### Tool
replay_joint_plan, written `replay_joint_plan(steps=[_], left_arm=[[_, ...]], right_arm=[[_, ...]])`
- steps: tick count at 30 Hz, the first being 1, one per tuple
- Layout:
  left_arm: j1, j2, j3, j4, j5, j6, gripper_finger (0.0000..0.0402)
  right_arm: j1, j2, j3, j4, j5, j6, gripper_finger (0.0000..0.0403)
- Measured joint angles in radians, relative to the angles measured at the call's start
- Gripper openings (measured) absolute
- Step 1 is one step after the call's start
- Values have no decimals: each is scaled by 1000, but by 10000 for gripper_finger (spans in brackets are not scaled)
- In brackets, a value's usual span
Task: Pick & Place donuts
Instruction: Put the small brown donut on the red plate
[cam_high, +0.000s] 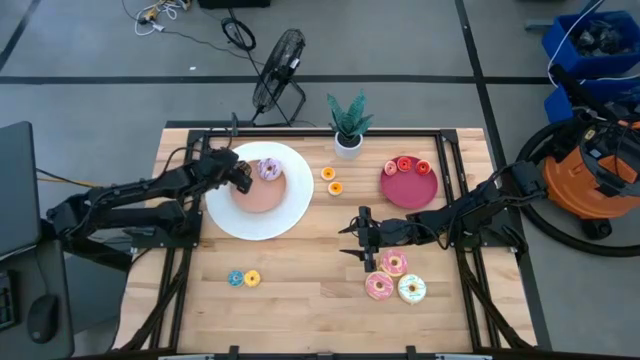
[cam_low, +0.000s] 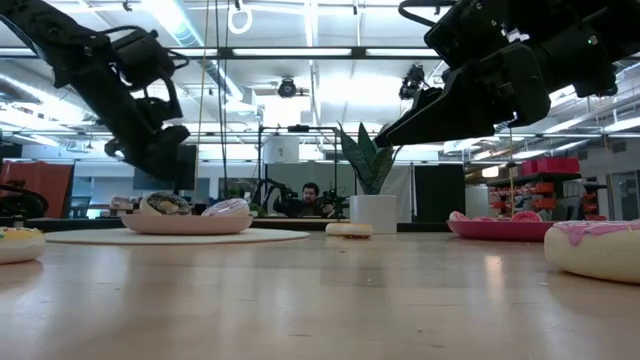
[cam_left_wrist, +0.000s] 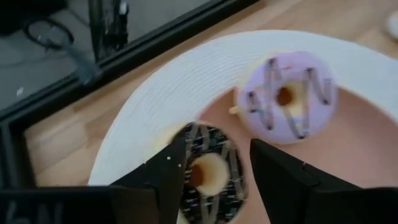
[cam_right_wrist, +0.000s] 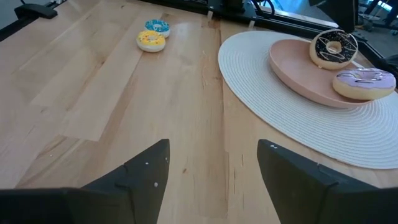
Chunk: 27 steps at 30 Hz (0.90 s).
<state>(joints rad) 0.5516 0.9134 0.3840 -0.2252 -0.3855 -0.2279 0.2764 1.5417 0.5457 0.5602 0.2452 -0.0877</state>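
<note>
A chocolate donut (cam_left_wrist: 208, 177) with pale stripes and a purple donut (cam_left_wrist: 289, 96) lie in a shallow pink dish (cam_high: 255, 198) on a round white plate (cam_high: 290, 215). My left gripper (cam_left_wrist: 217, 142) hovers open just above the chocolate donut, one finger on each side, apart from it. My right gripper (cam_high: 362, 241) is open over bare wood near the table's middle. Three frosted donuts (cam_high: 393, 264), (cam_high: 379, 287), (cam_high: 411, 289) lie flat just right of it. Tiny blue (cam_high: 235, 278) and yellow (cam_high: 252, 278) donuts lie toward the near edge.
A magenta dish (cam_high: 408, 190) at the far right holds three tiny red and pink donuts. Two tiny orange donuts (cam_high: 332, 180) lie between it and the plate. A potted plant (cam_high: 348, 125) stands at the far edge. A person (cam_low: 312, 198) sits beyond the table.
</note>
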Motion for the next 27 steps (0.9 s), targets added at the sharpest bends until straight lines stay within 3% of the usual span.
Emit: replay_joint_plan(steps=[6, 8, 11, 13, 17, 21, 27], left_arm=[[-245, 0, 0, 61, -137, -1, 161], [-357, 2, 0, 93, -196, 2, 151], [-528, 16, 0, 154, -286, 4, 136], [-634, 37, 0, 177, -352, -3, 128], [-793, 116, 1, 230, -496, -70, 116], [-881, 226, 1, 310, -595, -100, 110], [-910, 377, 0, 401, -647, -101, 110]], right_arm=[[-2, 0, 0, -17, 28, 47, 252], [-3, 0, 0, -66, 107, 64, 252], [-12, -6, 0, -122, 320, 99, 252], [-36, -15, 0, -146, 381, 103, 252], [-153, -14, 0, -128, 199, 141, 245], [-290, 15, 21, -112, 7, 166, 229], [-414, 149, 137, -156, -89, 6, 209]])
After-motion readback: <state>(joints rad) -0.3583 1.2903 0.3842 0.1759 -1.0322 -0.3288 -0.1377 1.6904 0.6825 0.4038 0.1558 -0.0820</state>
